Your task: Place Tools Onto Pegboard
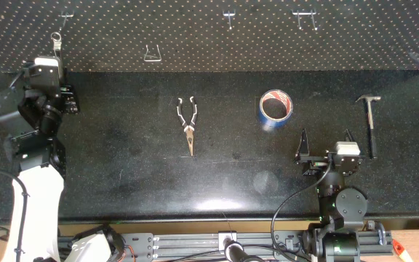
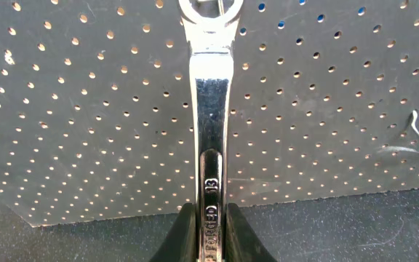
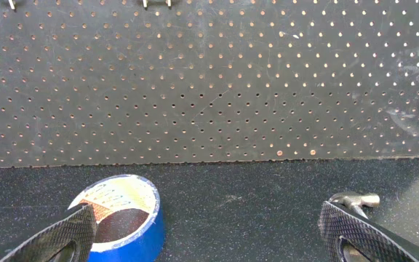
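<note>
Count: wrench [image 2: 211, 145] ×1; pliers [image 1: 188, 120] ×1; tape [image 1: 275, 109] ×1; hammer [image 1: 370, 116] ×1. Pegboard [image 1: 217, 44] ×1. Hooks [image 1: 151, 54] ×4, possibly 5; those at the pegboard's top edge are partly cut off.

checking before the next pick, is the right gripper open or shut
Open: the right gripper shows its fingers wide apart, nothing held between them.

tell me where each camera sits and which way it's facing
Top view: fixed overhead, looking down on the table and pegboard; left arm and right arm show, bases along the bottom edge.
Left wrist view: on the left wrist, facing the pegboard close up; the left gripper shows, shut on the wrench.
Right wrist view: on the right wrist, low over the table, facing the pegboard; the open right gripper shows, tape and hammer just beyond its fingers.
Shared: top and right wrist views both show the tape and hammer.
</note>
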`<state>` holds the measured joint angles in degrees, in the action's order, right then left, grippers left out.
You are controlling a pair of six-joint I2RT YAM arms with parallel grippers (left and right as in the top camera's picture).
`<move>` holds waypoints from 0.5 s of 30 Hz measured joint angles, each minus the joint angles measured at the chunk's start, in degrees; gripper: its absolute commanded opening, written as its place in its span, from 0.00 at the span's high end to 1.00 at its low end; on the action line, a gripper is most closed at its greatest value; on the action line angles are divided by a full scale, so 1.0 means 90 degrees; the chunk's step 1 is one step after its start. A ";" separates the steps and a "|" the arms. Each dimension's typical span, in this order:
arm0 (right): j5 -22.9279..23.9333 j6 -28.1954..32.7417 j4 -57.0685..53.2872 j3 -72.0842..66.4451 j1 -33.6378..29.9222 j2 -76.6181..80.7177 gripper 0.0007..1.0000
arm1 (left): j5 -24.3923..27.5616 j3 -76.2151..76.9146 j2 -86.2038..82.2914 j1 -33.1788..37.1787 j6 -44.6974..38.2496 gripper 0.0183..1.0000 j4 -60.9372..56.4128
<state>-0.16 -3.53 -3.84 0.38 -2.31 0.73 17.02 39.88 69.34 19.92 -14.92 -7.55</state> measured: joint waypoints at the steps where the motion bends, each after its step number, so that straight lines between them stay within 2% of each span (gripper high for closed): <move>1: 0.0000 0.0000 -0.0002 0.0000 0.0000 0.0000 0.00 | 0.0000 0.0000 0.0019 0.0000 0.0000 0.99 -0.0027; 15: 0.0000 0.0000 0.0000 0.0000 -0.0002 0.0000 0.00 | 0.0000 0.0000 0.0095 0.0000 -0.0022 0.99 -0.0219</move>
<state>-0.16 -3.53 -3.84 0.38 -2.33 0.73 17.02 39.88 70.19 19.92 -15.11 -9.52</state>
